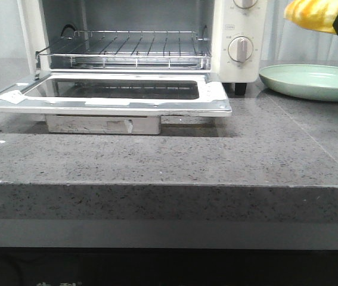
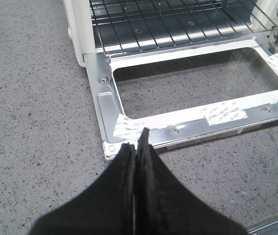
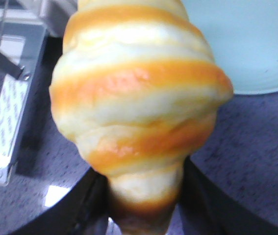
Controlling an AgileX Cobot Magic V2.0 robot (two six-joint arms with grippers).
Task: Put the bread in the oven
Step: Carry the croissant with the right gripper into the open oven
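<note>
Right gripper [image 3: 139, 215] fingers clamped on the bread [image 3: 139, 112], holding it by its narrow end. Bread is in the air, above the green plate [image 1: 312, 83], to the right of the oven [image 1: 240, 36]. Oven door [image 1: 103, 101] is folded down flat over the surface [image 1: 157, 155], wire rack [image 1: 127, 47] exposed. Left gripper [image 2: 138, 147] fingers pressed together, holding nothing, hovering just in front of the door's left corner.

Pale green plate [image 1: 312, 81] on speckled grey stone countertop [image 1: 157, 158], toward its right side
</note>
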